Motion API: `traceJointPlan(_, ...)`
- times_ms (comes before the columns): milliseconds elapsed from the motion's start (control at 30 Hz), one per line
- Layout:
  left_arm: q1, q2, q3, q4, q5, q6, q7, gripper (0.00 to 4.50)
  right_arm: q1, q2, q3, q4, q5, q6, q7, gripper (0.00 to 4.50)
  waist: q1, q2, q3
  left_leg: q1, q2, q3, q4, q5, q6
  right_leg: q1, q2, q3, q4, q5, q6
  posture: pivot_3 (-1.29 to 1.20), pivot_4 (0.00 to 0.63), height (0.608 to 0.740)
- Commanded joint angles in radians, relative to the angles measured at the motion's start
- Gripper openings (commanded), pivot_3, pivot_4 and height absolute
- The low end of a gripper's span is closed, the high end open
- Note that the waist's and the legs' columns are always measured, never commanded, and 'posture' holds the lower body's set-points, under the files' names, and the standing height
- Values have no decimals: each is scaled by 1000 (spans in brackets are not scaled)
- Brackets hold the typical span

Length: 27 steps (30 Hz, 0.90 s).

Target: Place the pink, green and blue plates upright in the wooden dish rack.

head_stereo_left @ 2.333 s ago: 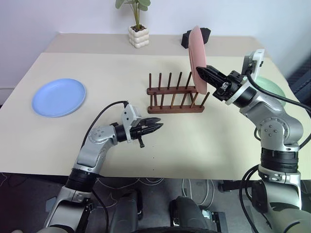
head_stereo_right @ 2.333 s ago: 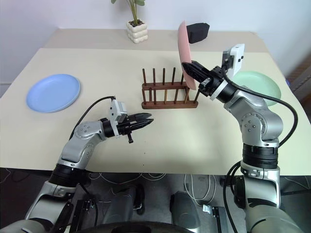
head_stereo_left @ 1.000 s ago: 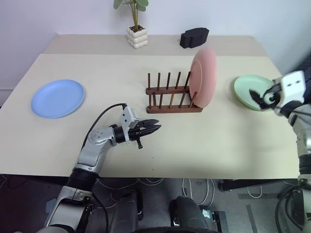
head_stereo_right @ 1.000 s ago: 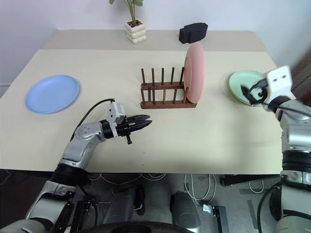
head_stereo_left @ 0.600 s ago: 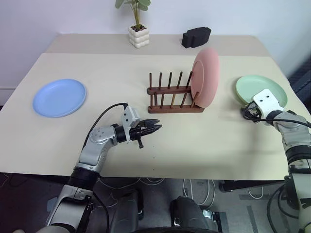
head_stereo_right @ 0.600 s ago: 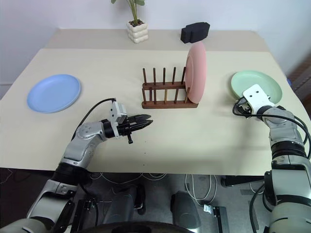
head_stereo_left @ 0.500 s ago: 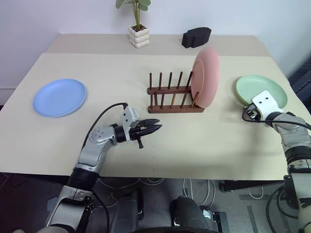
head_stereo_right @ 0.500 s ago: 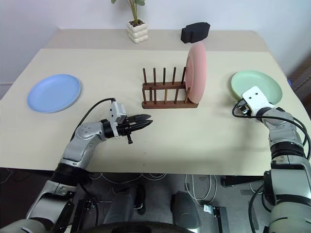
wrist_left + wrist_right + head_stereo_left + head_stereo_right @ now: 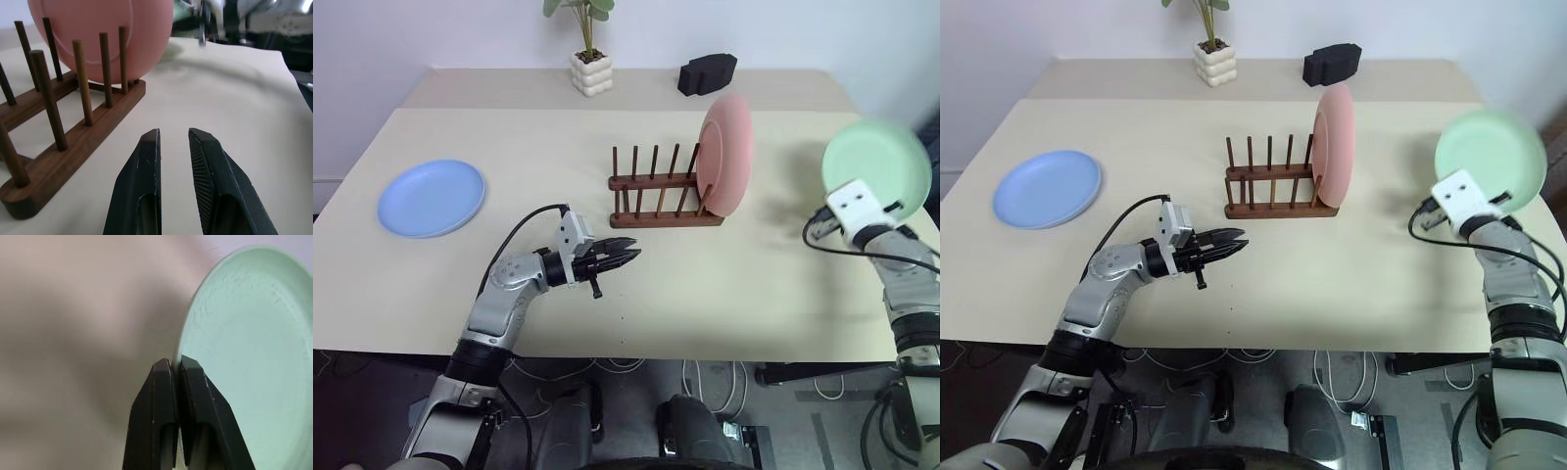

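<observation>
The pink plate (image 9: 724, 155) stands upright at the right end of the wooden dish rack (image 9: 656, 186), whose other slots are bare. My right gripper (image 9: 175, 363) is shut on the rim of the green plate (image 9: 876, 168), which hangs tilted up above the table's right side, face toward me. The blue plate (image 9: 432, 197) lies flat at the far left. My left gripper (image 9: 628, 257) hovers in front of the rack pointing right, its fingers (image 9: 146, 161) a narrow gap apart with nothing between them.
A potted plant in a white pot (image 9: 591, 61) and a black object (image 9: 708, 73) sit at the back of the table (image 9: 509, 127). The table's right edge runs close by the right arm. Bare tabletop lies between rack and blue plate.
My right gripper closed on the green plate's rim and lifted it off the table, tipping it up. The left arm, rack and blue plate stayed put.
</observation>
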<state>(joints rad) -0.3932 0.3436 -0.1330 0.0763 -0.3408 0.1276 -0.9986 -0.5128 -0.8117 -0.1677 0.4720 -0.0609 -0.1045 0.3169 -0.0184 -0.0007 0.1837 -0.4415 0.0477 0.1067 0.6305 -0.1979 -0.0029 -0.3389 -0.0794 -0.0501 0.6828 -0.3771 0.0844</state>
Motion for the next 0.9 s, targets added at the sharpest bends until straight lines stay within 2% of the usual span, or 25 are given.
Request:
traceJointPlan(33, -8, -4, 13, -7, -13, -19, -7, 920, -74, -28, -96, -317, 109, 69, 21, 99, 0, 0, 0, 0, 0, 0, 0, 0, 0, 0, 1, 0, 0, 0, 0, 0, 150, 732)
traceJointPlan(133, -13, -9, 10, 9, -8, -28, -12, 920, -159, 4, -100, -472, 204, 135, 63, 99, 2, 0, 0, 0, 1, -1, -1, 1, -1, 0, 1, 0, 0, 0, 0, 0, 150, 732)
traceJointPlan(267, -18, -10, 9, 27, -4, -42, -17, 920, -236, 89, -79, -683, 505, 331, 177, 99, 5, -1, 0, 0, 1, -1, 0, 0, -1, 0, 1, 0, 0, 0, 0, 0, 150, 732)
traceJointPlan(400, -10, -11, 10, 30, -1, -53, -15, 920, -247, 203, -77, -822, 838, 547, 188, 99, 7, -1, 0, -1, 0, -2, 0, 0, 1, 1, 0, 0, 0, 0, 0, 0, 150, 732)
traceJointPlan(533, -1, -11, 12, 25, 0, -52, -9, 920, -201, 297, -35, -899, 1071, 700, 178, 99, 6, -1, 0, -1, 0, -2, 0, -3, 5, 0, -1, -1, 0, 0, 0, 0, 150, 732)
traceJointPlan(733, 4, -7, 14, 23, 1, -54, -2, 920, -122, 413, -4, -844, 1137, 772, 101, 99, 5, -1, 0, -1, 0, -2, 0, -4, 7, 1, -1, -1, 0, 0, 0, 0, 150, 732)
traceJointPlan(900, 8, -3, 16, 17, -2, -50, -2, 920, -111, 440, -6, -789, 1125, 786, 95, 99, 5, -1, 0, -1, 0, -2, 0, -4, 7, 0, -1, -1, 0, 0, 0, 0, 150, 732)
